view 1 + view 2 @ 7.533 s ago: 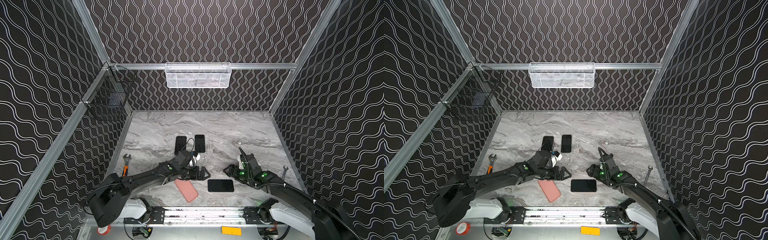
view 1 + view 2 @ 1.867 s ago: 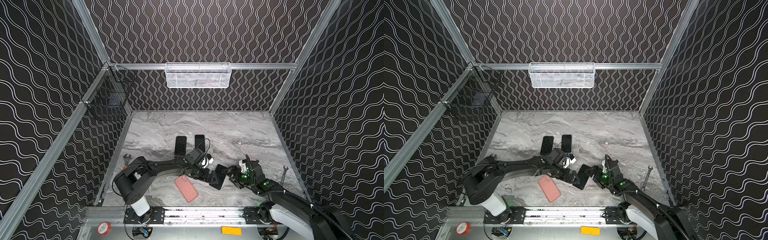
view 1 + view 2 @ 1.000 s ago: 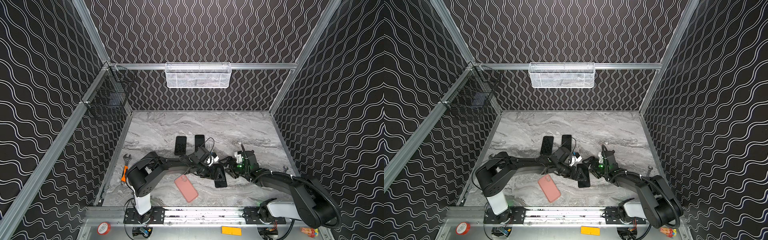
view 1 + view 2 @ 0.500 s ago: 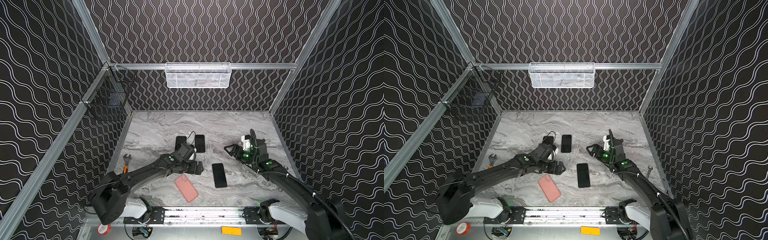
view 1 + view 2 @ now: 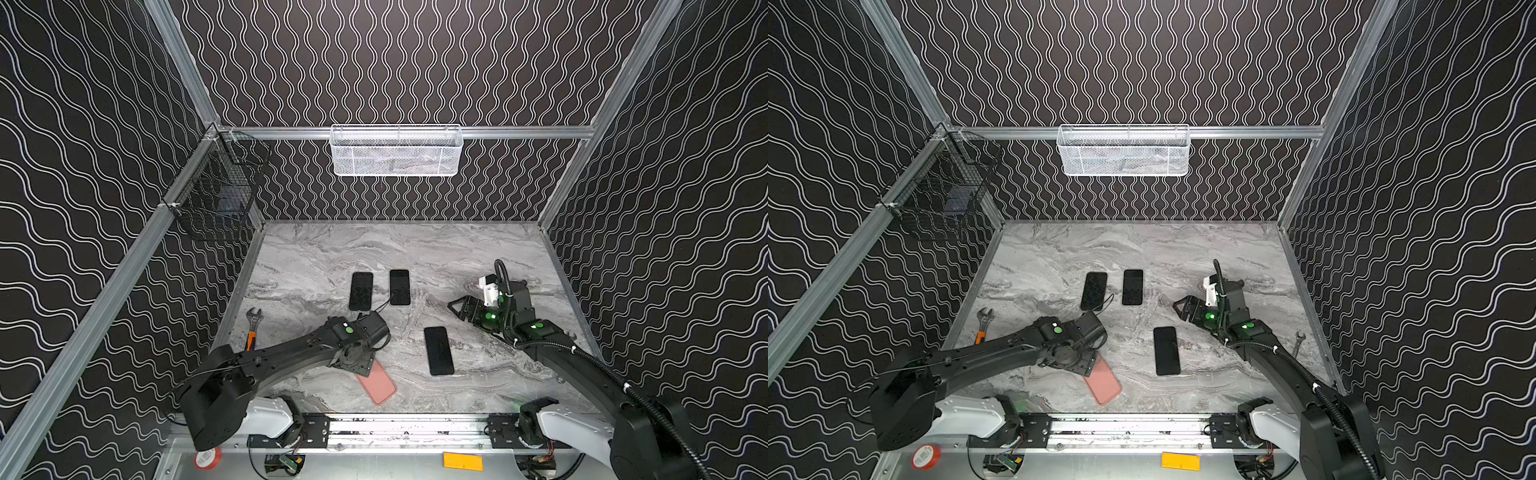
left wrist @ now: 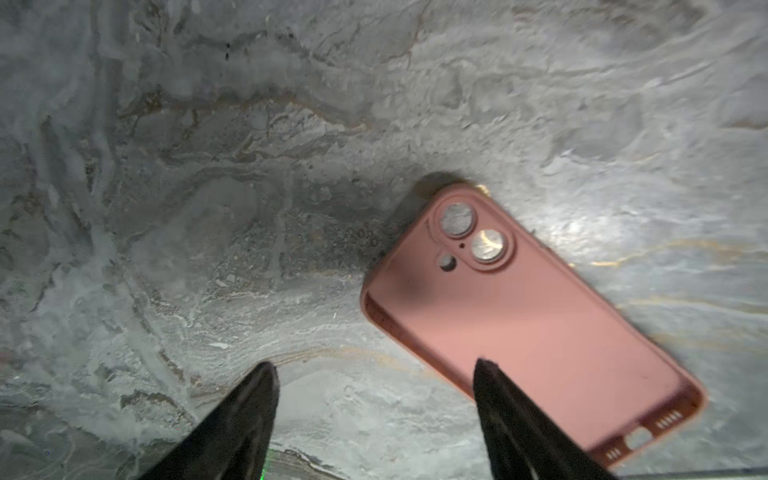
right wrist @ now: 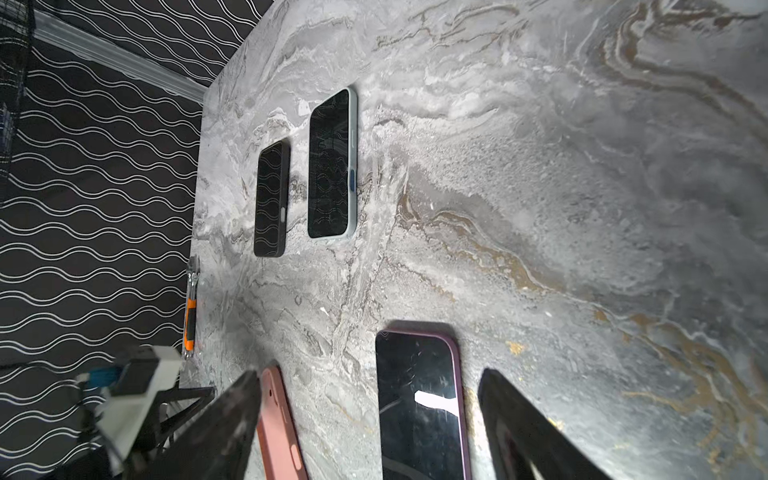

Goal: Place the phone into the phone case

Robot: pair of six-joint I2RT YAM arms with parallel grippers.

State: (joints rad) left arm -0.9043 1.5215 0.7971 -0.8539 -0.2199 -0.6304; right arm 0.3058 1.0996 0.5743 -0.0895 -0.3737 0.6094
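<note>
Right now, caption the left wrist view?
Open left tool at the edge of the empty pink phone case, marble table.

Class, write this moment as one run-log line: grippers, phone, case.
left gripper open over pink case | right gripper open, empty | phone on table, uncased

Black phone (image 5: 360, 291) just beside teal-edged phone (image 5: 400, 286); orange-handled wrench (image 5: 252, 330) nr L wall.

You have a booth with three walls (image 5: 395, 62) papered black with white wavy lines — aluminium rails (image 5: 519, 132) frame the corners and cross the back wall. Below lies a grey marbled tabletop (image 5: 374, 249) with faint golden veins. A white mesh basket (image 5: 395, 153) hangs from the back rail; a black wire basket (image 5: 216, 195) hangs at the left wall's rail in both top views.
</note>
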